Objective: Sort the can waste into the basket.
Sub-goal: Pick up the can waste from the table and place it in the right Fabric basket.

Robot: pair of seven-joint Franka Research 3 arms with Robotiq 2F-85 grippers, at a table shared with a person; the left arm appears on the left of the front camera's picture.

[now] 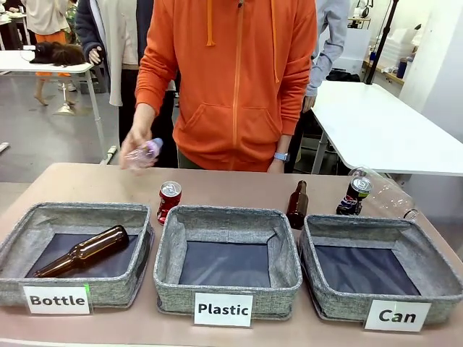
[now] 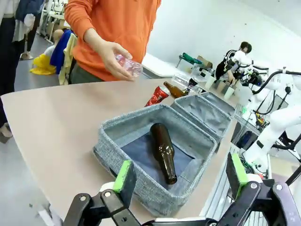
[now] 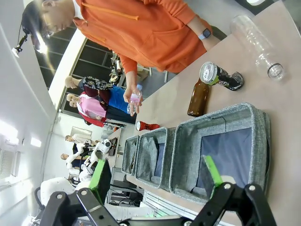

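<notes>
The red dented can (image 1: pixel 169 199) stands behind the gap between the Bottle and Plastic baskets, and it shows again in the wrist views (image 2: pixel 157 95) (image 3: pixel 146 125). Behind the far rim of the grey basket labelled "Can" (image 1: pixel 376 225) (image 3: pixel 188 155) stands the dark can with green print (image 1: pixel 356 194) (image 3: pixel 218 76). That basket holds nothing. My left gripper (image 2: pixel 181 183) hangs open off to the side of the Bottle basket (image 2: pixel 108 150). Open too, my right gripper (image 3: pixel 157 179) hovers off to the side of the Can basket.
One brown bottle (image 1: pixel 83 251) lies in the Bottle basket; another (image 1: pixel 297 204) lies behind the gap between the Plastic basket (image 1: pixel 228 217) and the Can basket. A clear plastic bottle (image 1: pixel 387 191) lies by the dark can. The person's hand (image 1: pixel 137 148) holds a small plastic bottle above the table's far left.
</notes>
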